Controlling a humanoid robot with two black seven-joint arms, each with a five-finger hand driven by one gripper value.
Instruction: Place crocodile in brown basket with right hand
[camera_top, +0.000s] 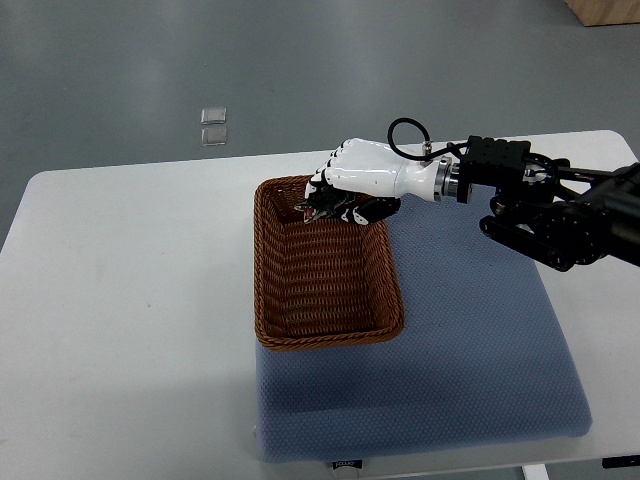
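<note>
Closest to us is a blue mat (470, 350) lying on the white counter (120, 300). The brown basket (330, 340) sits on the left part of the mat, and the part of its inside that shows looks empty.

Over the far end of the basket is the right hand (360, 175). Its fingers are curled around a small dark thing, which I think is the crocodile (325, 208). It is up in the air, just above the basket's far wall.

The toy looks small and light, and it is too hidden to tell if it is soft or hard. A little toy can slip, so holding it around its middle seems best.

Far back, two small clear squares (213, 124) lie on the grey floor.
</note>
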